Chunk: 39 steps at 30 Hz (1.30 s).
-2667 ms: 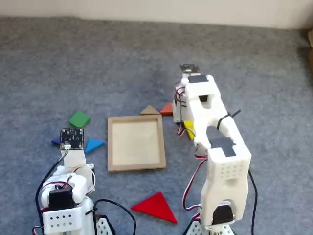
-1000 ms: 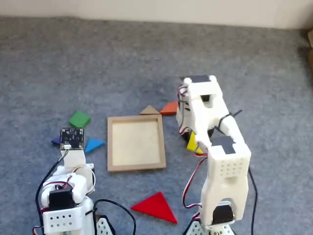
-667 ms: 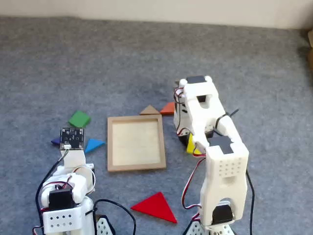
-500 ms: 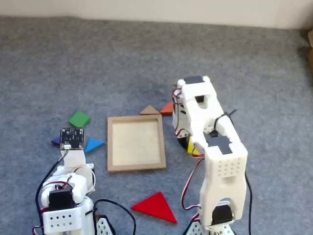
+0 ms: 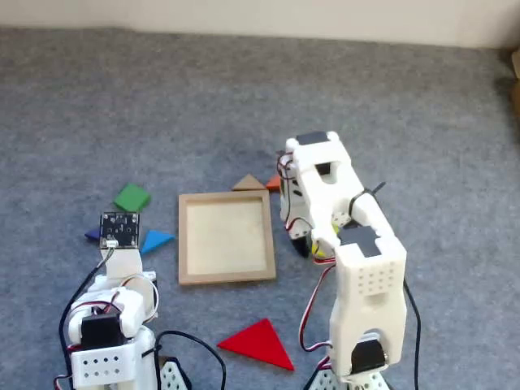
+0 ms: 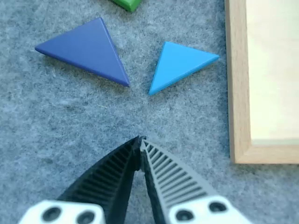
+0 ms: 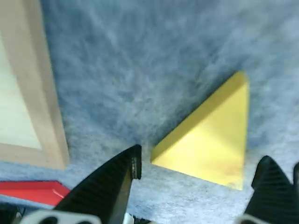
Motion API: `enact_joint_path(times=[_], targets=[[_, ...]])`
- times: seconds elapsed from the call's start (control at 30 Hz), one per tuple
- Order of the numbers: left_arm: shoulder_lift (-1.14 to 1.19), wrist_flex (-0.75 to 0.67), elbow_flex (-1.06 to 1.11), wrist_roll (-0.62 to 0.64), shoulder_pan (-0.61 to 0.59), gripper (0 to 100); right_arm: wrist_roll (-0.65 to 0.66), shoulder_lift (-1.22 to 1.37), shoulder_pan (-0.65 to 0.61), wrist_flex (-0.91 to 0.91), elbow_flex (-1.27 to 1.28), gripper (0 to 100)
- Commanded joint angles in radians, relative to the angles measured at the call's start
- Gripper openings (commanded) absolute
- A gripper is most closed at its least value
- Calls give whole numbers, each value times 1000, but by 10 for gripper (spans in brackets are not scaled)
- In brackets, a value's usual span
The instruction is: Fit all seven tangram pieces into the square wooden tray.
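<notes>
Grey carpet (image 5: 162, 97) covers the whole table, with a wide bare stretch beyond the arms up to the far edge. The right arm (image 5: 366, 284) reaches forward along the right side of the tray and bends down over the carpet just off the tray's right edge. The left arm (image 5: 110, 325) sits folded near the front left corner. The square wooden tray (image 5: 226, 278) lies flat between the two arms, its pale floor showing inside the raised rim, and every piece in view lies outside it on the carpet. A big red triangle (image 5: 258, 343) lies in front of the tray, between the arm bases, apart from the rim. A yellow triangle (image 7: 210, 140) lies just right of the tray with a strip of carpet between it and the rim. The right gripper (image 7: 201, 162) stands spread wide, one finger on each side of this triangle, gripping nothing. A dark blue triangle (image 6: 86, 49) and a smaller light blue triangle (image 6: 176, 64) lie left of the tray, close together but not touching, the light blue one nearer the rim. The left gripper (image 6: 140, 144) hangs over bare carpet near them, fingers pressed together and holding nothing. A green square (image 5: 132, 197) lies farther back on the left. A small brown triangle (image 5: 249, 184) sits against the tray's far edge, with an orange piece (image 5: 274, 184) just beside it, partly hidden by the right arm.
</notes>
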Motion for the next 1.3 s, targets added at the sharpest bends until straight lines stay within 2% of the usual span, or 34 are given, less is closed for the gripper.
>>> enact_joint_path(times=[0.0, 0.17, 0.4, 0.6, 0.7, 1.27], targets=[[-33, 5, 19, 9, -12, 13, 21, -2, -10, 5, 4, 361], [-33, 5, 19, 9, -12, 13, 80, -1, -10, 5, 4, 361], [-33, 5, 19, 9, -12, 13, 84, 1, 1, -28, 4, 360], [-33, 5, 19, 9, -12, 13, 86, 1, 48, -53, 4, 266], [-33, 5, 19, 9, -12, 13, 86, 2, 56, -65, 4, 255], [-33, 5, 19, 9, -12, 13, 86, -53, 50, 50, -70, 252]])
